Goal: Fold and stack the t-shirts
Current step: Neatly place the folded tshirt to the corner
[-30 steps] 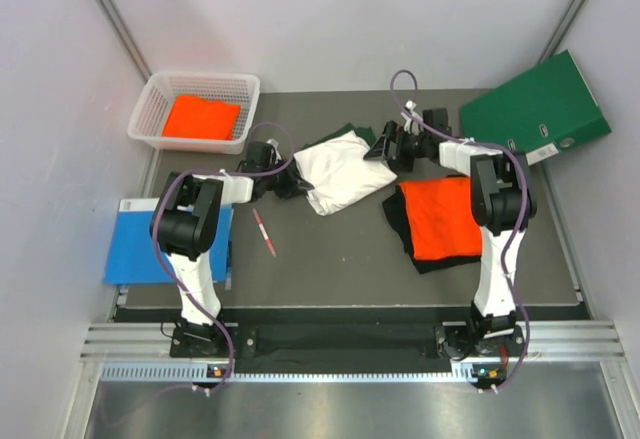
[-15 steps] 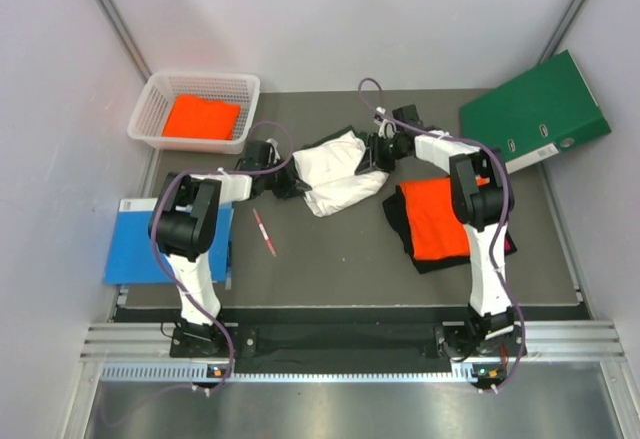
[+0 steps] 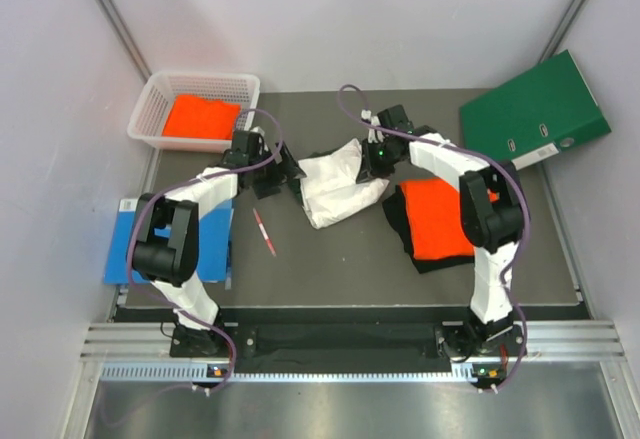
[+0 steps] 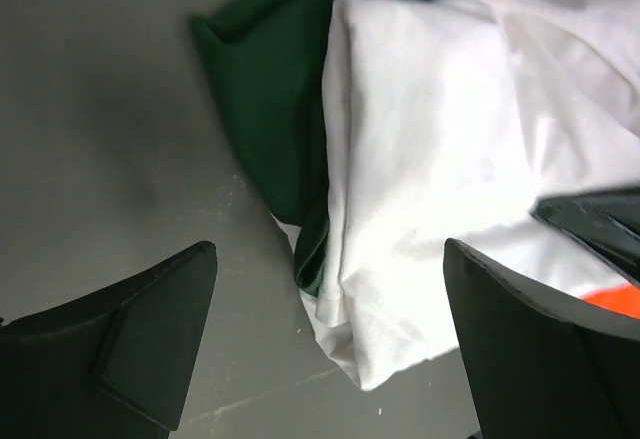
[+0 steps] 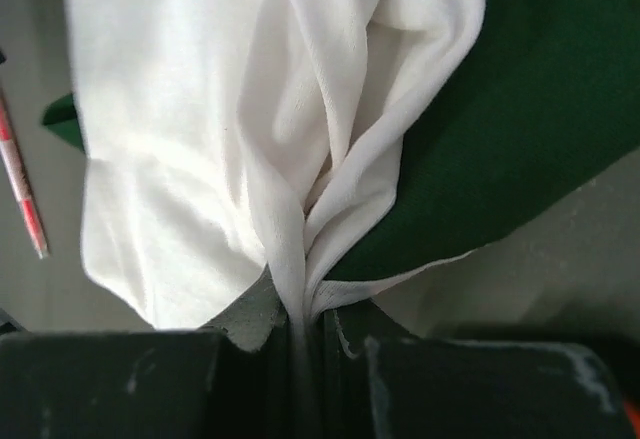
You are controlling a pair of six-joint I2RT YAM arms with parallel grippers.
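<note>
Soft, even light from above, barely any shadows. Overhead view is sharp. The white shirt [image 5: 180, 109] looks a bit washed out up close, and the dark fingers [image 4: 135, 349] go blurry.

Our two arms, the left arm [image 3: 160, 244] and the right arm [image 3: 490, 219], are built alike: white shells alternate with rounded black joint housings above black bases at the bottom of the frame. A thin purple cable [image 3: 341, 102] runs along each arm and loops free near the wrist. The left tool [image 3: 285, 171] and right tool [image 3: 372, 164] are black. Close up, the left fingers [image 4: 150, 349] are dark matte wedges, and the right fingers [image 5: 110, 384] are dark blocks with pale scuffs.
</note>
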